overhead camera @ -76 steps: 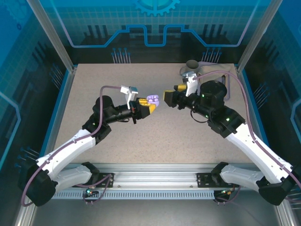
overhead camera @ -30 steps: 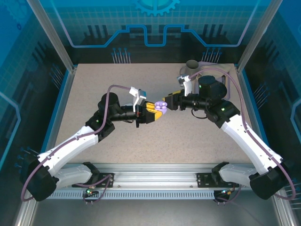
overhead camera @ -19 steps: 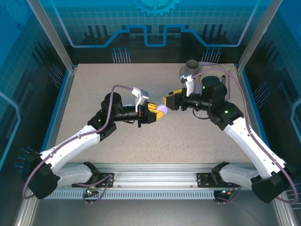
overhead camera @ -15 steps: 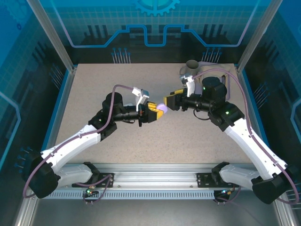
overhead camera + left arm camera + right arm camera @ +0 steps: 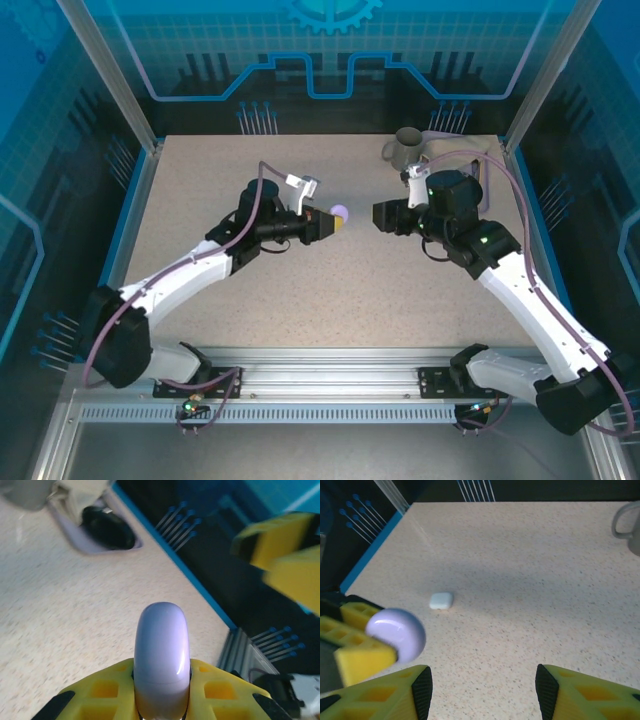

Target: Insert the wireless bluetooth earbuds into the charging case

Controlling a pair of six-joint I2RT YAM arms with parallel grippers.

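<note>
Charging case (image 5: 161,650), pinched in left hand (image 5: 331,223)

Enclosure and work surface. We see a speckled beige tabletop (image 5: 200,180) bordered by a blue strip (image 5: 132,205), with a slotted aluminium rail (image 5: 330,362) along its near edge. Slanted aluminium posts (image 5: 105,70) frame translucent blue wall panels (image 5: 420,40) printed with a grid, angular lines and a gear motif (image 5: 332,12). We note even lighting and soft shadows.
</note>
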